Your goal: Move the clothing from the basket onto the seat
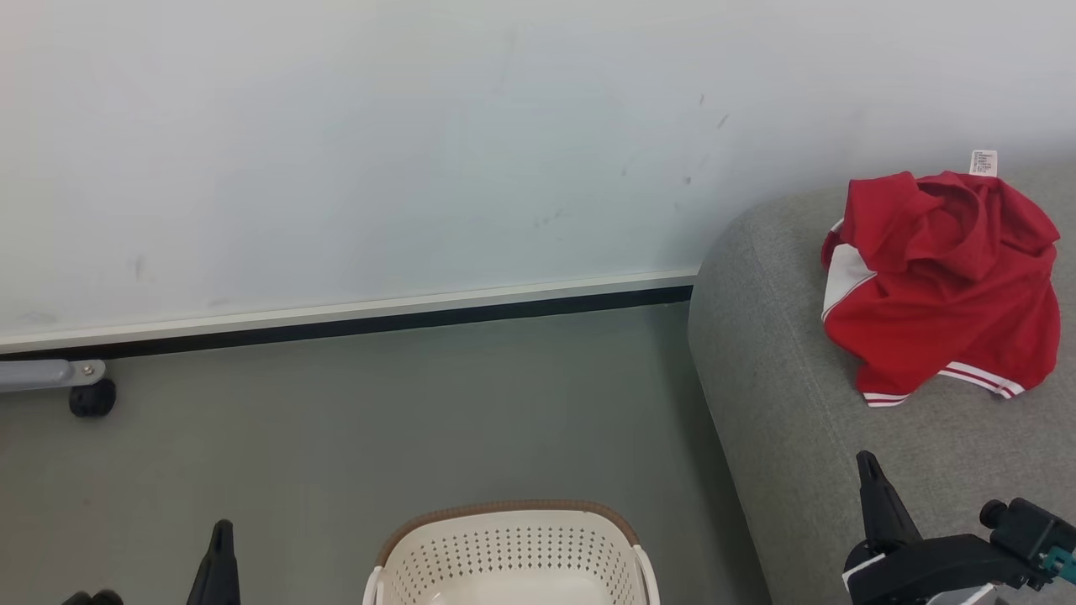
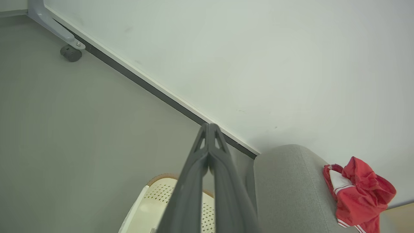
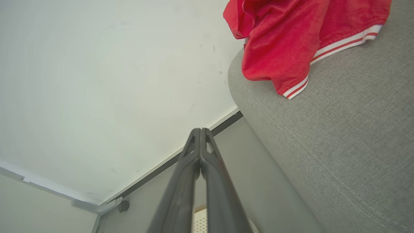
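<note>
The red clothing [image 1: 946,281] lies in a crumpled heap on the grey sofa seat [image 1: 782,403] at the right, white panel and striped trim showing, a small white label at its top. It also shows as a red heap [image 2: 359,192] on the sofa [image 2: 291,187] and close up [image 3: 291,42]. The cream basket [image 1: 511,555] with a brown rim stands on the floor at the bottom centre; the part of its inside that shows holds nothing. My left gripper [image 1: 221,538] is shut at the lower left, fingers [image 2: 209,129] together. My right gripper [image 1: 866,470] is shut over the sofa's front, fingertips [image 3: 200,132] closed on nothing.
A white wall panel [image 1: 353,160] with a dark baseboard runs across the back. A grey metal leg with a black caster [image 1: 91,397] stands at the left on the grey floor [image 1: 378,420]. The sofa's rounded corner is just right of the basket.
</note>
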{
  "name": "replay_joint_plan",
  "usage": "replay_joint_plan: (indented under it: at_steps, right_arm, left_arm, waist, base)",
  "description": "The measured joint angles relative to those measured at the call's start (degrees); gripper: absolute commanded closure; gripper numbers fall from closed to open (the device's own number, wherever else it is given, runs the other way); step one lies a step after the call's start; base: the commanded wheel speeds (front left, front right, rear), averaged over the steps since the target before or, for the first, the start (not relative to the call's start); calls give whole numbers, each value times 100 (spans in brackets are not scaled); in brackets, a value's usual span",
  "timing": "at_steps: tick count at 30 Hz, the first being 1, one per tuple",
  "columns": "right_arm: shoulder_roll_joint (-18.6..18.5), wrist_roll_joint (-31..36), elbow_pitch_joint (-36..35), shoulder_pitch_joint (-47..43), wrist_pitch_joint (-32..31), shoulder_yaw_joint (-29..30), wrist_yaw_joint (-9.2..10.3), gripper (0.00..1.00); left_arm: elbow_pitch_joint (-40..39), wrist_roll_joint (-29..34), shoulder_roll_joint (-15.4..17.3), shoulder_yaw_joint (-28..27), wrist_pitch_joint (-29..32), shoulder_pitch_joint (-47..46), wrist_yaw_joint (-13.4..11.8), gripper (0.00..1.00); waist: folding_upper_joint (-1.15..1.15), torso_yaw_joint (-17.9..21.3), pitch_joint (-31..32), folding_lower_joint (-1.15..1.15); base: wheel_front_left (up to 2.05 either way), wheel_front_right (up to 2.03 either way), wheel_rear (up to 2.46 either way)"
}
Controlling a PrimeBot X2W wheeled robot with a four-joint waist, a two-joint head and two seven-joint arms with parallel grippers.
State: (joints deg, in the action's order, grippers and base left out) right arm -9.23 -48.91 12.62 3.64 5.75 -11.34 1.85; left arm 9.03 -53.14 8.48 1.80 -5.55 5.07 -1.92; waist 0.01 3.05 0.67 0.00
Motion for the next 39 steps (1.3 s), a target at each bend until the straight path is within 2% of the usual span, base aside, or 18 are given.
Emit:
replay_joint_plan:
  at_steps: [39]
  right_arm:
    - [409, -2661, 225, 59, -772, 1179, -545, 100]
  left_arm:
    - [403, -2340, -361, -441, 756, -566, 506, 100]
  waist:
    - [0, -191, -45, 0]
  base:
    - [0, 0, 0]
